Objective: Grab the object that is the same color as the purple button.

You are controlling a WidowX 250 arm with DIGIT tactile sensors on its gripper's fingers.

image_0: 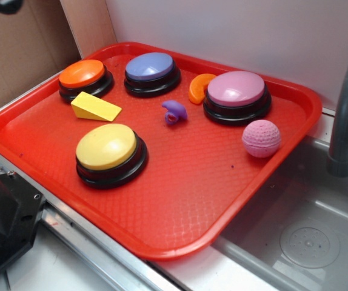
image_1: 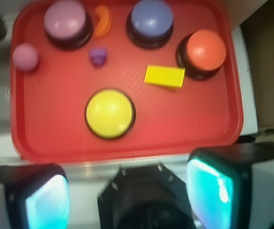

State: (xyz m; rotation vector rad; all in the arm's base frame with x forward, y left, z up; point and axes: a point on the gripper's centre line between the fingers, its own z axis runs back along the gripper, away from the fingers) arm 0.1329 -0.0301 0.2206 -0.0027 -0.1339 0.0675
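Purple toy piece (image_1: 98, 56) is seen well ahead of the end effector (image_1: 127, 200), slightly to its left in the wrist view, beyond the yellow button (image_1: 110, 113). The end effector is held wide apart and empty, off the tray's (image_0: 180, 200) near edge. The lumpy, looped plastic lies between the periwinkle dome button (image_0: 150, 66) and the mauve button (image_0: 236, 89), beside an orange crescent (image_0: 198, 88).

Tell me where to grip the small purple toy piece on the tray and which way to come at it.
Come straight down on the purple toy piece and pinch its lumpy body, not the thin loop at its lower end. It lies low on the red tray, with open space around it; the orange crescent is its nearest neighbour.
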